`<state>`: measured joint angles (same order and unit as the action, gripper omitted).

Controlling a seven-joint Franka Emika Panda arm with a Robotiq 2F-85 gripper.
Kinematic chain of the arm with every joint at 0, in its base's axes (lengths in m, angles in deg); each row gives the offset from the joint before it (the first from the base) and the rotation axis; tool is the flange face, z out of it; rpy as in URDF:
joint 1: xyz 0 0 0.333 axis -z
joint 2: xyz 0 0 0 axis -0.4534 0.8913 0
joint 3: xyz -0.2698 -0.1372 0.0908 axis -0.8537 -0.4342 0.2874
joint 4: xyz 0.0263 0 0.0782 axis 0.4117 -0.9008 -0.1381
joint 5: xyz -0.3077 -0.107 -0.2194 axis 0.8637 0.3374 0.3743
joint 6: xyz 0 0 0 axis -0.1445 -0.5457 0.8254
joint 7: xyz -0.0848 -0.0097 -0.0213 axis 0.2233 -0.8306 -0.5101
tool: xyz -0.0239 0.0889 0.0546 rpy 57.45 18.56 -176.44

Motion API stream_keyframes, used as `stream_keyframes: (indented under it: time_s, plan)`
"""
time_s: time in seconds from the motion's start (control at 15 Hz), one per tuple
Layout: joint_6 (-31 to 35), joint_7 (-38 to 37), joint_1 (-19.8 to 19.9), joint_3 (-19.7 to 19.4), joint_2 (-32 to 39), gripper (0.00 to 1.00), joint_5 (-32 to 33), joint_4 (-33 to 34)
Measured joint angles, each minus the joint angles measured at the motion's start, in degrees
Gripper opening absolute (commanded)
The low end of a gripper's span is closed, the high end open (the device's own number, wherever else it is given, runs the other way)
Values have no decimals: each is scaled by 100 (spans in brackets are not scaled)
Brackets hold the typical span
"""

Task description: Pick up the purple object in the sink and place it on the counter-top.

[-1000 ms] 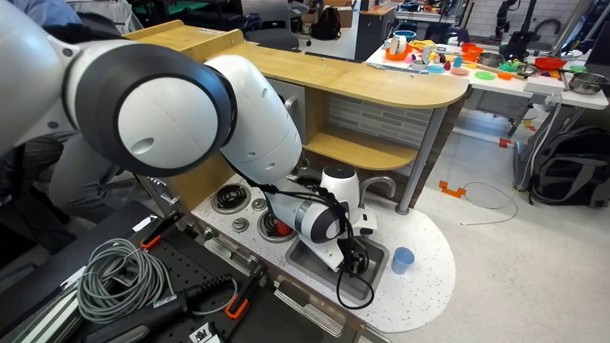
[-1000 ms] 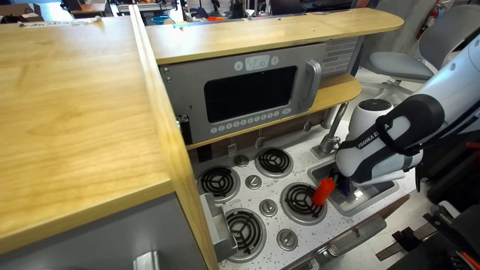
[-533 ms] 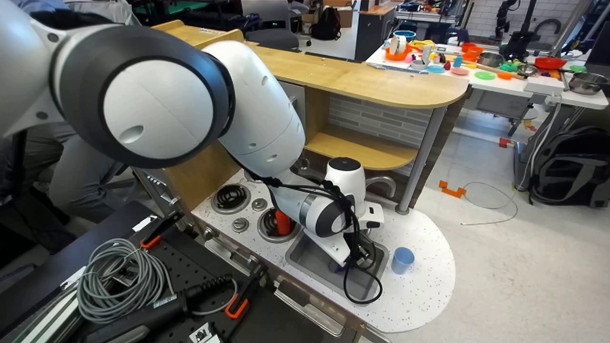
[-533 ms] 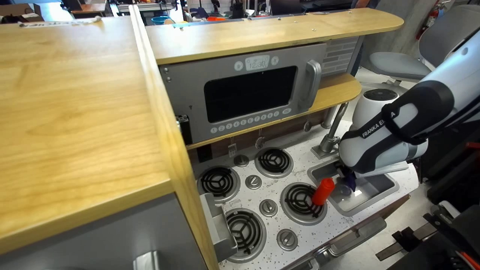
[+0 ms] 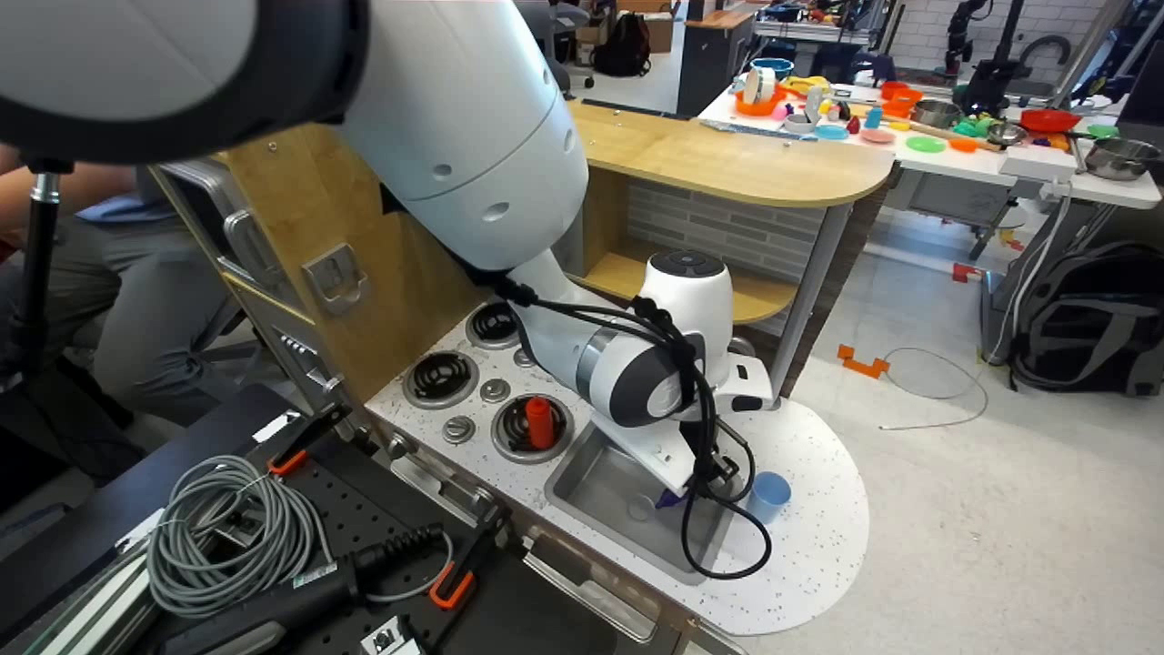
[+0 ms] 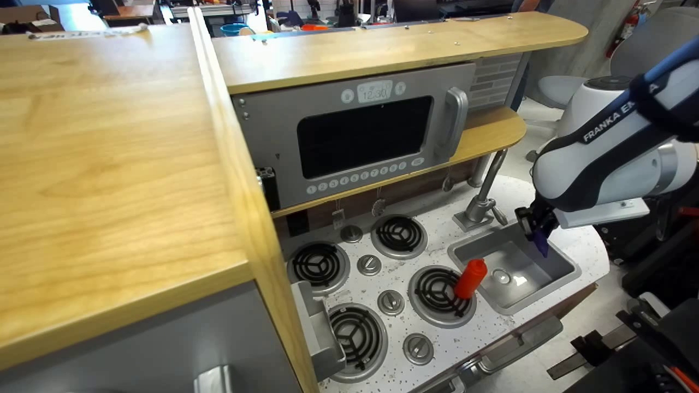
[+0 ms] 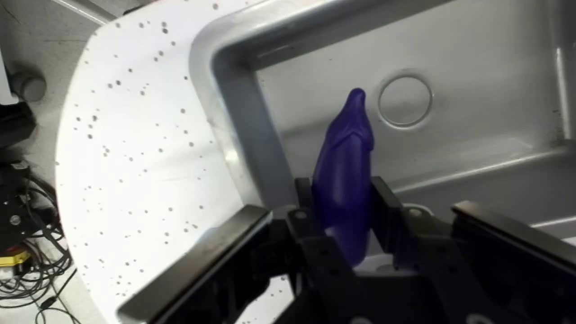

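The gripper (image 7: 343, 193) pinches the purple object (image 7: 345, 162) from both sides, jaws parted just by its width. The object hangs over the sink (image 7: 486, 81), toward the counter-top's (image 7: 144, 148) rounded end.

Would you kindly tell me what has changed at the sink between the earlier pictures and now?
The claw and the purple object have risen and shifted away from the burners, toward the rounded end of the counter-top. The claw now grips the object; exactly when it took hold isn't clear. The red bottle and blue cup stayed where they were.
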<state>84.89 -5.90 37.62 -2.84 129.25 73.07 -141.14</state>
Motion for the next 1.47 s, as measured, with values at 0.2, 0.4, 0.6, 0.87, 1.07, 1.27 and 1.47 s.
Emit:
stream_keyframes:
  time_s: [0.2, 0.4, 0.6, 0.87, 1.07, 1.27, 1.47]
  plan:
    - [-3, 39, 97, -144, -393, 9, 4, -384]
    - [-4, 16, 113, -397, -500, 9, 4, -467]
    - [-4, -89, 109, -618, -477, 9, 8, -459]
    - [-19, -260, 102, -756, -303, 9, 14, -358]
    - [-135, -456, 101, -770, -91, 9, 13, -156]
    - [-325, -700, 98, -788, 156, 9, 13, 191]
    - [-539, -894, 96, -842, 391, 9, 13, 578]
